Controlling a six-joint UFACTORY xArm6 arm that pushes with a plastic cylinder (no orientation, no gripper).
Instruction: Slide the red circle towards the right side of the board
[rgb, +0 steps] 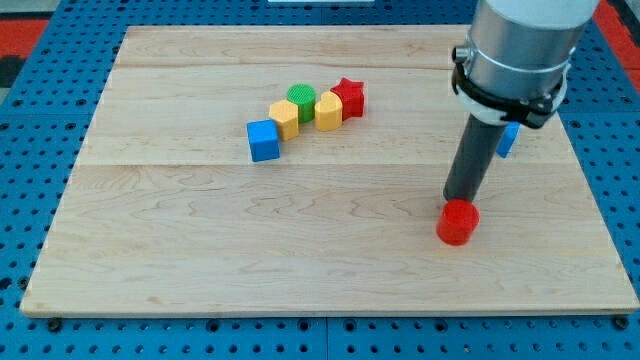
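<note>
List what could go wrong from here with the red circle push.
My tip sits at the red circle's top edge, not its left, so a push may send it toward the view's bottom edge of the board. The round block could also roll off my tip sideways. A blue block hides behind the rod.

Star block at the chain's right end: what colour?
Red star, seen in the camera view, touching the yellow block.

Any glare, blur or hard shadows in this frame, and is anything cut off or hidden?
Camera view: lighting even and soft, no glare on the wooden board; blocks sharp, with faint shadows only. The arm is cropped at the view's top and hides most of a blue block. My tip sits at the red circle's upper edge, its very end hard to separate.
</note>
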